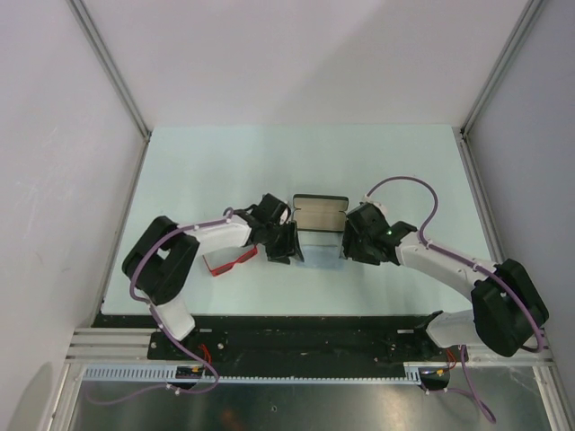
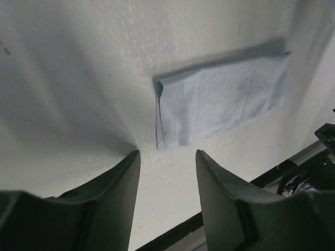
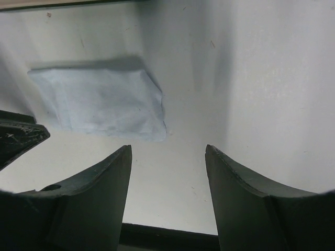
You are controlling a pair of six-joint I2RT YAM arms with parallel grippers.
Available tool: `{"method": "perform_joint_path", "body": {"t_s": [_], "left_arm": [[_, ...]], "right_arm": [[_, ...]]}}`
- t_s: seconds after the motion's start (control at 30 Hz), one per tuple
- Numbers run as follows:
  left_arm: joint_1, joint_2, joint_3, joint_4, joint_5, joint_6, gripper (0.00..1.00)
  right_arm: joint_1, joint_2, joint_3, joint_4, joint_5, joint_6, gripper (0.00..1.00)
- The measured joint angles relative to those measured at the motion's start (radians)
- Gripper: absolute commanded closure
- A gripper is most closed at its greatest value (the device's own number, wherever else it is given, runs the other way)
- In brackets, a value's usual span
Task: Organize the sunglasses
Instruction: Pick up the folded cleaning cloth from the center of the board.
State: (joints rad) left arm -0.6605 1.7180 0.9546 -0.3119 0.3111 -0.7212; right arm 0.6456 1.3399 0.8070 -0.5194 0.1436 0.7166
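Left pincer [image 2: 167, 154] open, right pincer [image 3: 167, 149] open, sunglasses [image 1: 232, 262] just left of left pincer

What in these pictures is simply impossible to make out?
- Sunglasses: in the top view the left arm overlaps part of the red frame, and neither wrist view shows them.
- Case: seen whole only in the top view, too small to tell what lies inside.
- Cloth: clear in both wrist views, but in the top view it hardly stands out from the pale table.

2 fingers [image 3: 94, 198] apart above white table [image 3: 251, 78] w/ blue cloth [image 3: 99, 104] flat beyond.
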Motion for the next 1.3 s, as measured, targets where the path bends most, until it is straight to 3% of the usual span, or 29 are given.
{"method": "perform_joint_path", "body": {"t_s": [0.4, 0.93, 1.0, 1.13, 1.3], "left_arm": [[-0.060, 0.047, 0.036, 0.039, -0.127, -0.097, 0.59], [-0.067, 0.055, 0.035, 0.049, -0.189, -0.117, 0.85], [-0.067, 0.055, 0.034, 0.049, -0.194, -0.117, 0.85], [-0.068, 0.055, 0.033, 0.053, -0.200, -0.117, 0.73], [-0.071, 0.043, 0.029, 0.056, -0.222, -0.108, 0.67]], "right_arm": [[-0.008, 0.000, -0.033, 0.051, -0.010, 0.017, 0.38], [-0.023, -0.002, -0.053, 0.068, -0.021, 0.017, 0.38], [-0.024, -0.002, -0.053, 0.069, -0.022, 0.016, 0.39], [-0.028, -0.002, -0.053, 0.071, -0.024, 0.016, 0.39], [-0.029, -0.002, -0.053, 0.077, -0.027, 0.016, 0.39]]}}
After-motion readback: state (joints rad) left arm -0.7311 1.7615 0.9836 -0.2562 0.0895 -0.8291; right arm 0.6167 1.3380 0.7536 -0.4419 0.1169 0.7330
